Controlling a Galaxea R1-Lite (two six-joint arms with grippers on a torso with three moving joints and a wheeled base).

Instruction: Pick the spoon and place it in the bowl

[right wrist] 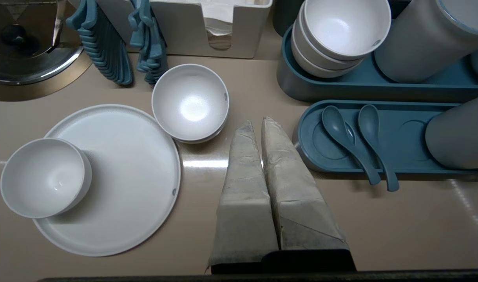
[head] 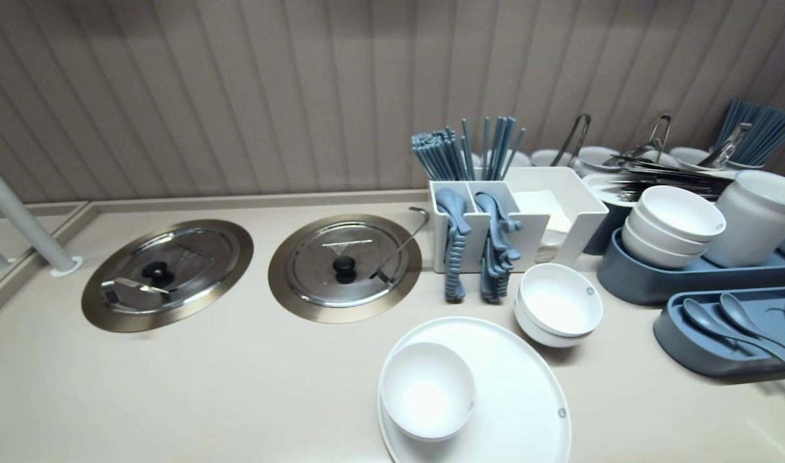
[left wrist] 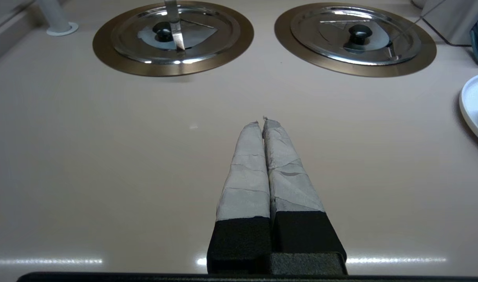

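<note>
Right wrist view | right gripper's fingers pressed together | bowl (right wrist: 190,102) mark (right wrist: 225,95) unreadable

A stack of two empty white bowls (right wrist: 190,102) stood upright just beside the right gripper (right wrist: 256,122); a blue tray (right wrist: 403,158) holding two spoons (right wrist: 343,135) lay on its other side.

Head camera high, looking down over the counter (head: 141,399), left wrist camera low, facing steel lids (left wrist: 356,35), right wrist camera close overhead, sharing plate (right wrist: 121,168) and stacked bowls (right wrist: 190,102) with head view
</note>
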